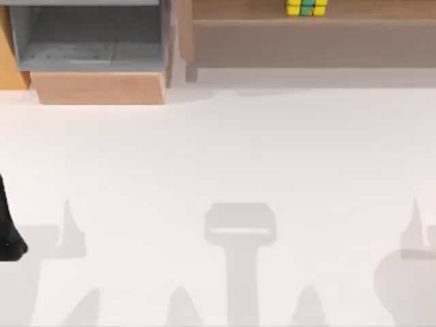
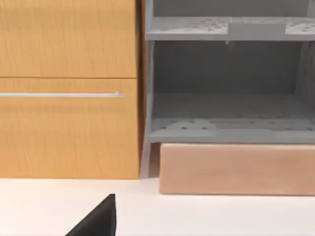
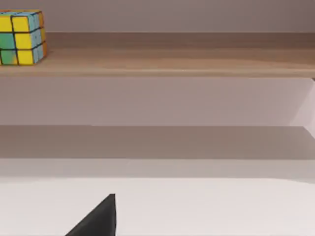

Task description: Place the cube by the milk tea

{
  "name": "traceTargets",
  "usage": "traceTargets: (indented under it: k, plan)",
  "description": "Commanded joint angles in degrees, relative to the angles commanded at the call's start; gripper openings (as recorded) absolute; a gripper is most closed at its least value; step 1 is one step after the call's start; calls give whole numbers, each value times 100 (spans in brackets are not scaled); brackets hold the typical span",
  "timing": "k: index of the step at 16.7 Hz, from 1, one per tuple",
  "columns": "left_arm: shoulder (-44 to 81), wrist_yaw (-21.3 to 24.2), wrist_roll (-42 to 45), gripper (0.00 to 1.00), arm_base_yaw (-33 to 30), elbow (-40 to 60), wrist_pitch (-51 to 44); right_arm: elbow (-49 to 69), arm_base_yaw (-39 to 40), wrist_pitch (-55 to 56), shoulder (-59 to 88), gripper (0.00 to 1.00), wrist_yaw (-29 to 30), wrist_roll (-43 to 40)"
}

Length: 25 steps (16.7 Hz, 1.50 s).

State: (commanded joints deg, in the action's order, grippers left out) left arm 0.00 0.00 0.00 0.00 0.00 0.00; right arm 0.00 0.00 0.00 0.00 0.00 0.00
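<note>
We see the cube [image 1: 306, 7] [image 3: 22, 37] resting on the wooden shelf [image 1: 313, 27] [image 3: 162, 61] at the table's [image 1: 218, 170] far right side. Our left arm [image 1: 8, 225] sits at the left edge; we cannot tell either gripper's state.

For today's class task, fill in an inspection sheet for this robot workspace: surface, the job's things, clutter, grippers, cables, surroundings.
Surface: white table, bare apart from shadows.
Job's things: the cube sits on the wooden shelf at the table's far edge, right of centre; the right wrist view shows it upright on the shelf board. Milk tea: nothing seen.
Clutter: nothing seen.
Grippers: a dark part of the left arm sits at the table's left edge; whether the fingers are open cannot be told.
Cables: nothing seen.
Surroundings: grey open rack on a pale wooden base, beside an orange wooden cabinet with a thin metal handle.
</note>
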Motion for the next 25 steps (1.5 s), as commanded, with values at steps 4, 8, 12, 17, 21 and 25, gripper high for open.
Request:
traceTargets:
  k: [4,8,12,17,21,25]
  plan:
    - [0,0,0,100,0,0,0,124,56,111,176,100,61,1]
    - [0,0,0,100,0,0,0,811,364,724,1263,100,401,5]
    - [0,0,0,100,0,0,0,1889,849,1688,3232,100,933,14]
    - [0,0,0,100,0,0,0,3483,1572,3112,6358,100,1712,30]
    - [0,0,0,100,0,0,0,4717,2137,4215,8853,100,2311,50]
    - [0,0,0,100,0,0,0,5704,2594,5096,10848,100,2786,71]
